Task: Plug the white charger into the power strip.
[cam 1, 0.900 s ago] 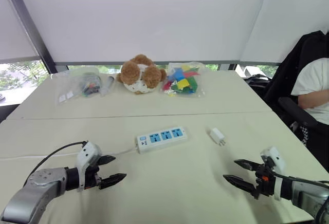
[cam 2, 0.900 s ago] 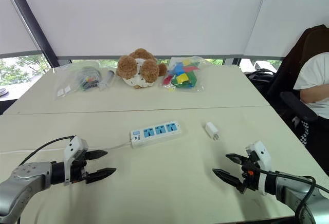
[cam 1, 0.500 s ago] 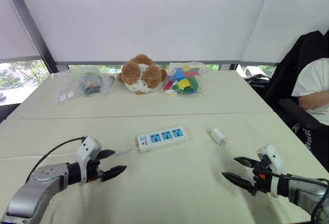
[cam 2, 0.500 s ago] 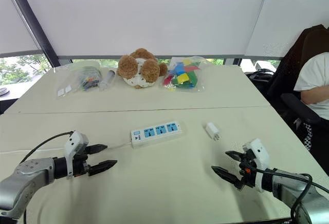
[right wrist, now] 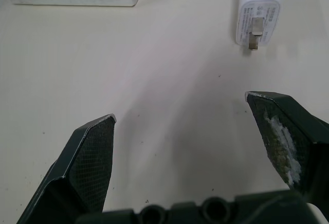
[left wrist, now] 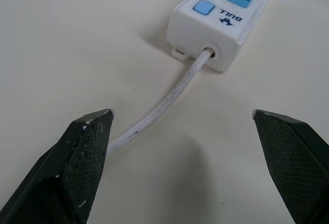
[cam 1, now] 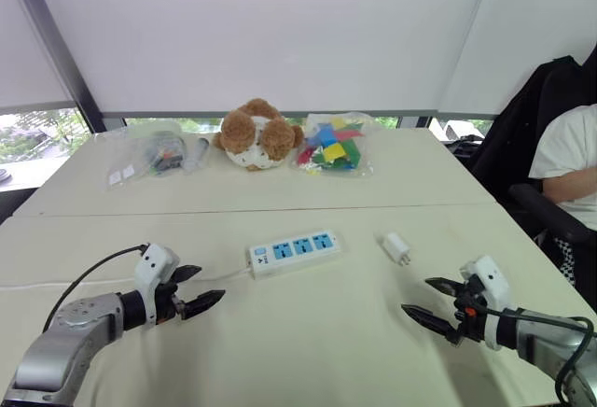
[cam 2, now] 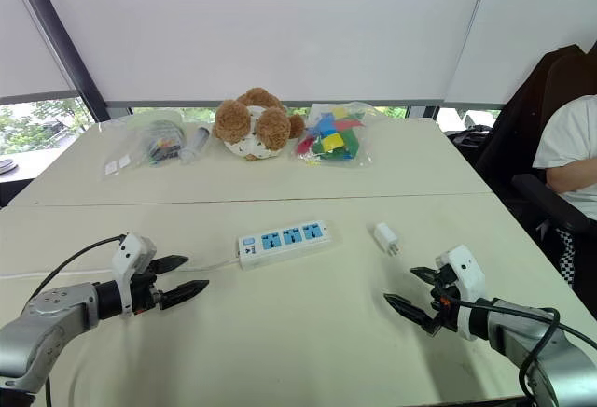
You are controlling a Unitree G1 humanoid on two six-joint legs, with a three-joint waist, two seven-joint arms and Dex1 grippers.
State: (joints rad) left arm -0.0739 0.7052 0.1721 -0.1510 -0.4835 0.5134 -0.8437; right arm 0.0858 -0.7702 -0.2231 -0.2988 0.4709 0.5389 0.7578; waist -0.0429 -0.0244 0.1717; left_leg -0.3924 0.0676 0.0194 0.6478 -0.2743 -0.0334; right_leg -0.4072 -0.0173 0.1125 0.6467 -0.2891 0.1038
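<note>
The white charger (cam 1: 395, 247) lies flat on the cream surface (cam 1: 308, 351), in the right half, between the near edge and the seam that crosses the surface, nearer the seam. Its metal prongs point toward the near edge. Nothing touches it.

The power strip (cam 1: 293, 252) lies near the charger, on the side toward the left edge, not touching it. Its blue sockets face up. Its white cable (left wrist: 164, 100) leaves the end nearest the left edge.

The right claw (cam 1: 416, 296) hovers between the charger and the near edge, closer to the right edge. Its fingers are spread wide and hold nothing. The charger lies just beyond the fingertips, clear of them.

The left claw (cam 1: 211, 282) hovers over the cable, near the cable end of the strip. Its fingers are also spread apart and empty.

Along the far edge lie a clear bag of small items (cam 1: 154, 152), a brown plush bear (cam 1: 255, 133) and a bag of coloured blocks (cam 1: 331, 144). A person (cam 1: 569, 160) sits beyond the right edge.
</note>
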